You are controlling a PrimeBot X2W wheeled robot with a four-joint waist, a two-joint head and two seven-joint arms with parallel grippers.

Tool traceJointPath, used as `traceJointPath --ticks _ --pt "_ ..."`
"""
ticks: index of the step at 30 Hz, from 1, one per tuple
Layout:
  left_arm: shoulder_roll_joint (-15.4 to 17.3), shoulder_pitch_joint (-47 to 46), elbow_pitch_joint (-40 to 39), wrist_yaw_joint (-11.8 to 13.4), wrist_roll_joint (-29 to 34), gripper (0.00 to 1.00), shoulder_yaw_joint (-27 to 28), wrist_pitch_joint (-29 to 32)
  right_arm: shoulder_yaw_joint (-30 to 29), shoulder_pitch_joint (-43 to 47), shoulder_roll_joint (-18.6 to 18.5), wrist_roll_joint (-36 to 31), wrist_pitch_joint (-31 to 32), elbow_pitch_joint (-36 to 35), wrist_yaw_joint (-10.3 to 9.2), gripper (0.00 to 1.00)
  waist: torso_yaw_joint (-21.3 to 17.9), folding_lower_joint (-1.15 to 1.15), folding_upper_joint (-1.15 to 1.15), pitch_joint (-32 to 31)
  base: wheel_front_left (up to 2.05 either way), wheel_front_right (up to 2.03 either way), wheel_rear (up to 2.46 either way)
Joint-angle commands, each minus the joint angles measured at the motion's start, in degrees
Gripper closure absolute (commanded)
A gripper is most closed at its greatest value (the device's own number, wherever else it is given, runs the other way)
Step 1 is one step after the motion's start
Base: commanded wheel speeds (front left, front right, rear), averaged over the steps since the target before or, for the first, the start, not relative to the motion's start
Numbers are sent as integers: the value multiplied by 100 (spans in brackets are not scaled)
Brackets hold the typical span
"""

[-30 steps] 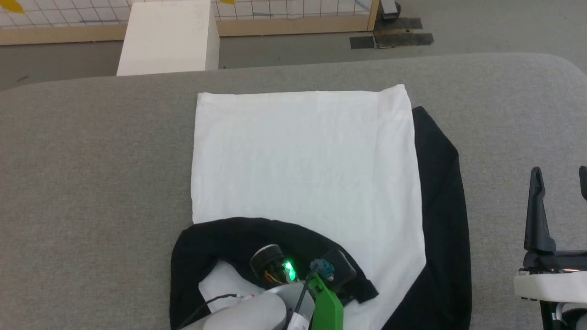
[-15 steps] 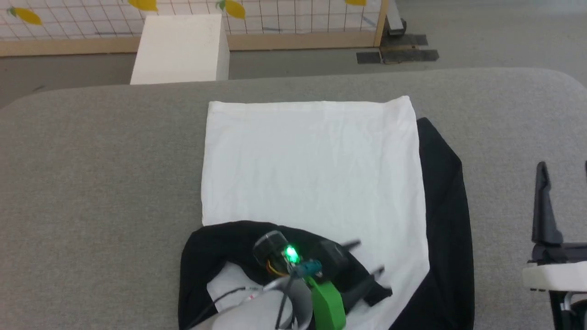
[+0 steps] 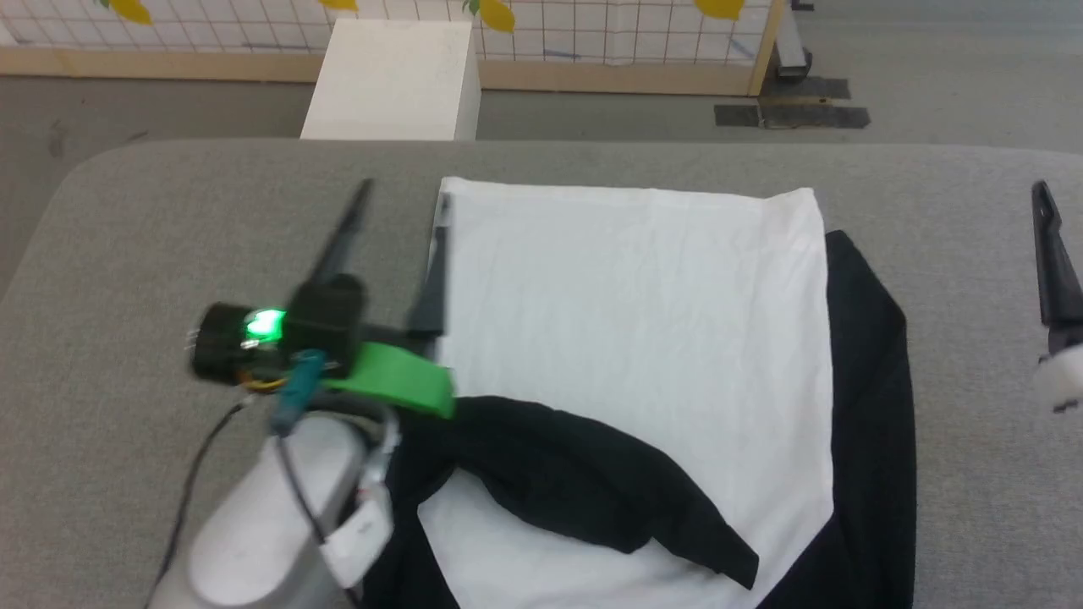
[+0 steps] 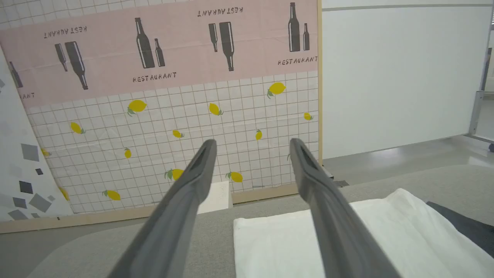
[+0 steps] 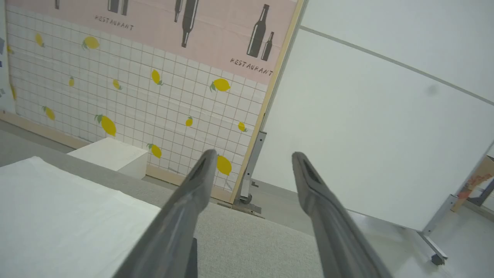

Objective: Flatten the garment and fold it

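The garment's white body (image 3: 626, 338) lies flat on the grey table (image 3: 169, 254). One black sleeve (image 3: 584, 478) is folded across its near part, and the other black sleeve (image 3: 871, 406) runs along its right edge. My left gripper (image 3: 404, 193) hovers at the garment's left edge, open and empty, with its fingers pointing away from me. The left wrist view shows the left gripper (image 4: 252, 143) open above the white cloth (image 4: 308, 239). At the far right, apart from the garment, stands one finger (image 3: 1053, 271) of my right arm. My right gripper (image 5: 253, 154) is open and empty.
A white box (image 3: 393, 80) stands on the floor beyond the table's far edge, in front of a lemon-patterned tiled panel (image 4: 173, 123). The table's far left corner (image 3: 85, 169) is rounded. A white partition wall (image 5: 366, 135) stands behind on the right.
My left gripper has come off the black sleeve and swung up and left to the garment's left edge. The sleeve stays lying across the white body. The head camera has shifted.
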Motion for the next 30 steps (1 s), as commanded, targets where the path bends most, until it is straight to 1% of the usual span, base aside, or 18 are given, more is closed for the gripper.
traceJointPath --ticks 1,4,7,9,11,12,13,15,17,19,21,25,30 --pt "67 243 -51 79 105 0 256 -20 215 -268 -222 147 228 98 -10 0 133 0 0 193 0 0 0" --pt "132 550 -171 148 331 0 767 -21 808 -695 -781 530 919 344 -10 0 237 0 0 367 0 0 0" --pt "119 887 -332 140 548 0 1206 -21 1485 -1143 -1382 1200 1945 534 -10 0 342 0 0 602 0 0 0" --pt "68 1069 -463 109 705 0 1435 -21 1843 -1472 -1707 1656 2653 675 -10 0 411 0 0 766 0 0 0" --pt "-23 1237 -576 17 810 0 1600 -21 2121 -1824 -1973 1962 3267 824 -10 0 489 0 0 917 0 0 0" --pt "-59 1276 -610 -12 844 0 1661 -21 2242 -1935 -2047 2065 3478 872 -10 0 520 0 0 962 0 0 0" --pt "-133 1339 -669 -106 898 0 1756 -21 2454 -2160 -2187 2274 3917 973 -10 0 589 0 0 1078 0 0 0" --pt "-252 1406 -725 -235 992 0 1875 -21 2803 -2464 -2387 2553 4490 1037 -10 0 681 0 0 1259 0 0 0" --pt "-384 1439 -778 -373 1072 0 1980 -21 3077 -2765 -2498 2777 4967 1097 -10 0 759 0 0 1438 0 0 0" --pt "-521 1442 -828 -478 1166 0 2090 -21 3287 -3039 -2560 2870 5280 1190 -10 0 843 0 0 1603 0 0 0" --pt "-644 1408 -857 -609 1238 0 2192 -21 3404 -3271 -2582 2891 5451 1349 -10 0 931 0 0 1779 0 0 0" --pt "-900 1280 -900 -838 1397 0 2317 -21 3390 -3616 -2534 2846 5453 1792 -10 0 1104 0 0 2105 0 0 0" --pt "-1111 1157 -877 -1072 1534 0 2496 -21 3556 -3600 -2408 2936 5353 2186 -10 0 1176 0 0 2310 0 0 0"
